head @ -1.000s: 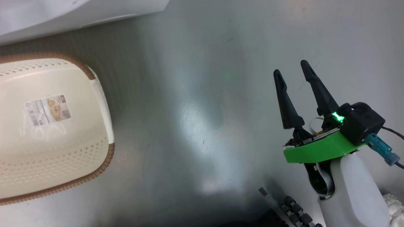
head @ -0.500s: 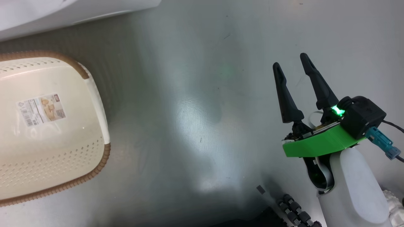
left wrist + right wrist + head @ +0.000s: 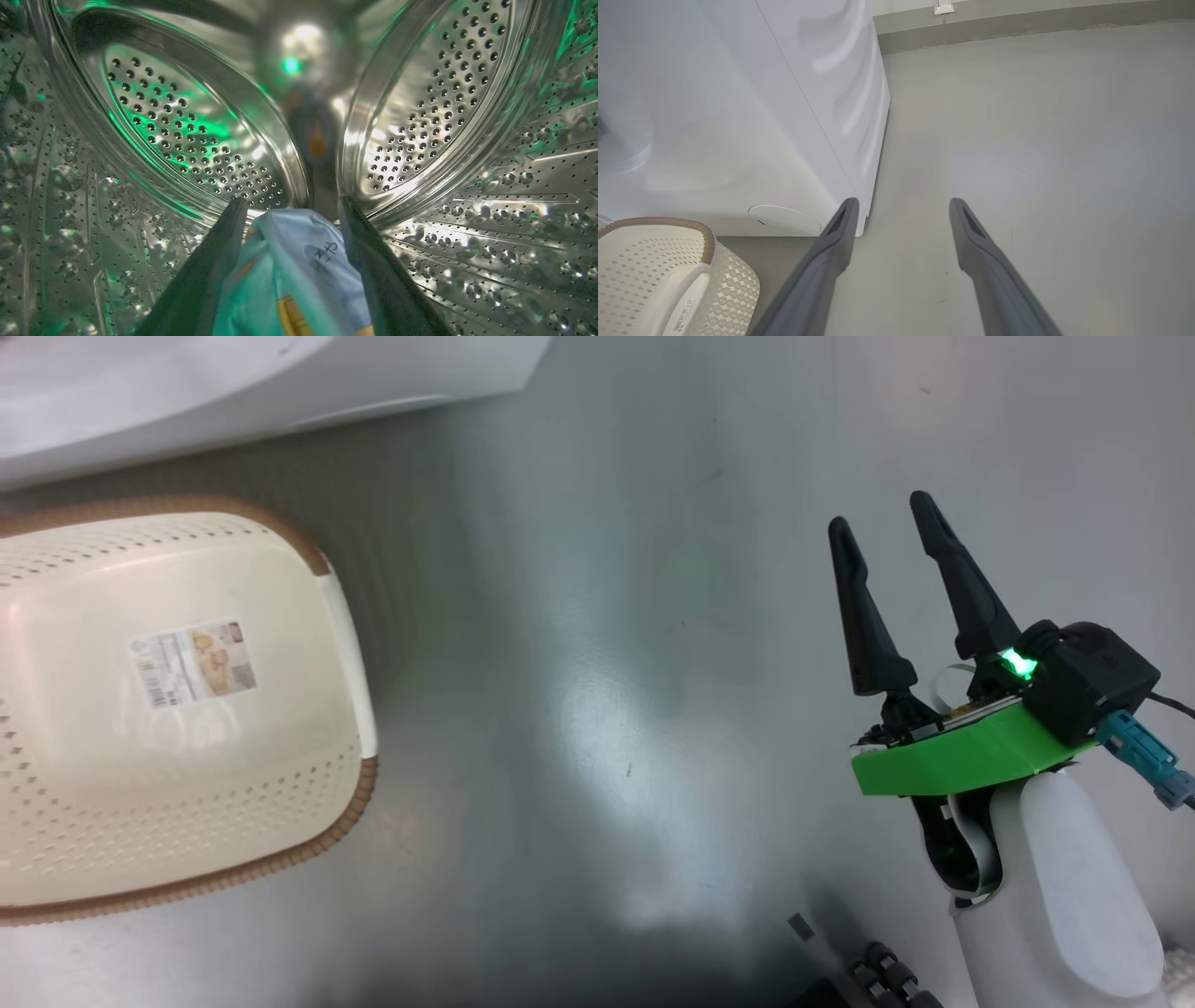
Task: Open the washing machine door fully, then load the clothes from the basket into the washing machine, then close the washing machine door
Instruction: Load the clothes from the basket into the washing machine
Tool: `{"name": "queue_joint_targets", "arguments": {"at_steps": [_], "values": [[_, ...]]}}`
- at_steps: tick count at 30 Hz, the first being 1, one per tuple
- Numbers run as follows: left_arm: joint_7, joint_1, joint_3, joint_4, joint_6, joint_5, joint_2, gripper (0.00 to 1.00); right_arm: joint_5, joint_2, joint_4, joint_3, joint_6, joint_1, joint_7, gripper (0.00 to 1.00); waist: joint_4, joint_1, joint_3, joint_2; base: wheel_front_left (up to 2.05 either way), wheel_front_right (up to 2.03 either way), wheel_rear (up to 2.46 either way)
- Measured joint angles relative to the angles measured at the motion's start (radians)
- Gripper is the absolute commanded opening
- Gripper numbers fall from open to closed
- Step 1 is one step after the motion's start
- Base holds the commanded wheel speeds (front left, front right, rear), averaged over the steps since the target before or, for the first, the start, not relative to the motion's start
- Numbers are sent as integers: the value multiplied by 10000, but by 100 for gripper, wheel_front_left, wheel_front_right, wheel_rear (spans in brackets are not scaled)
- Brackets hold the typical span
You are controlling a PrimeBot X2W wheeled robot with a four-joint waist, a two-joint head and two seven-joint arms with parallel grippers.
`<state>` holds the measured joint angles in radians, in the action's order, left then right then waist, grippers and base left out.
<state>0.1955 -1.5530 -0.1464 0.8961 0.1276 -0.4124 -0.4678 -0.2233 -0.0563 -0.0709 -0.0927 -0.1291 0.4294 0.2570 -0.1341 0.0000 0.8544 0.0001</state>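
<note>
Left gripper (image 3: 292,203) noted deep inside the drum (image 3: 187,130) of the washing machine (image 3: 738,116), jaws spread wide. The clothes (image 3: 299,266) lie bunched between its fingers, low in the drum. Whether cloth clings to a pad cannot be told, as the near field is blurred. Right gripper (image 3: 882,513) released, empty, beside the machine. Basket (image 3: 187,775) seen bare, just in front of the machine. Step judged: drop-off. Arm to be drawn straight out slowly, so no fabric is dragged back.
</note>
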Motion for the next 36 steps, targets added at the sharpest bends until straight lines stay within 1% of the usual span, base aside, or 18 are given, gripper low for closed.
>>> {"name": "queue_joint_targets", "arguments": {"at_steps": [4,8,13,16,19,21,29,33,36], "values": [[102,580,15,-282,-13,-98,163,100,27,-6,-8,79,0,-13,0,100,189,0,-239,0,0,0,0],[268,1171,-128,-869,-209,-71,284,100,128,-13,-13,136,0,-102,0,100,388,0,-482,0,0,0,0],[276,2299,-171,-1758,-454,-119,430,100,385,-17,-46,184,0,-292,0,100,634,0,-761,0,0,0,0],[349,3079,-163,-2447,-738,-150,564,100,391,-15,-52,213,0,-401,0,100,758,-1,-905,0,0,0,0],[433,3986,-226,-3289,-1156,-63,598,100,456,-17,-59,282,0,-407,0,100,854,0,-1035,0,0,0,0],[439,4667,-430,-3879,-1473,360,481,100,458,-19,-59,336,0,-416,0,100,908,-1,-1109,0,0,0,0],[449,6912,-387,-5733,-2330,316,648,100,460,-19,-58,380,0,-609,0,100,1063,-1,-1239,0,0,0,0],[523,7903,-192,-6683,-2750,169,859,100,477,-21,-69,401,0,-612,0,100,1119,-1,-1291,0,0,0,0],[539,8715,-150,-7294,-2940,127,982,100,545,-21,-67,412,0,-613,0,100,1163,-1,-1331,0,0,0,0]]}}
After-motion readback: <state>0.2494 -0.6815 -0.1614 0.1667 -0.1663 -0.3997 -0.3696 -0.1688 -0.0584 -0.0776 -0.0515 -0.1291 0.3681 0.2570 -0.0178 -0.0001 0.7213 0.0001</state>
